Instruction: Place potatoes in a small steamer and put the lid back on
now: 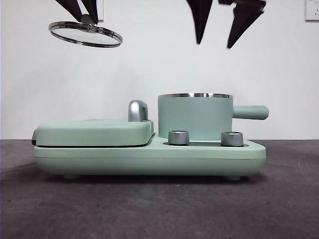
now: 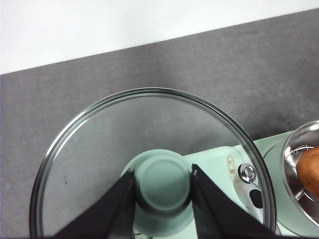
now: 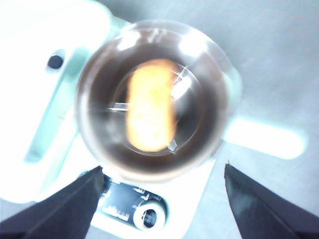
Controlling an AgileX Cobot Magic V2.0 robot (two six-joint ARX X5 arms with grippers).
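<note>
Potato [image 3: 149, 107] lay blurred and overexposed inside the small steamer [image 1: 195, 117], hidden behind its wall in the front view. Right claw [image 3: 162, 199] hung directly above the pot, jaws spread wide and holding nothing. Left claw [image 2: 163, 186] was raised high to the side, jaws clamped on the knob [image 2: 163, 181] of the glass lid [image 1: 85, 34], tilted above the griddle cover [image 1: 94, 132]; the bench [image 1: 159, 209] lay beneath.

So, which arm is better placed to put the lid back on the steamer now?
The left. Its gripper already holds the glass lid by the knob, up beside the steamer. The right gripper is open and empty above the potato.
</note>
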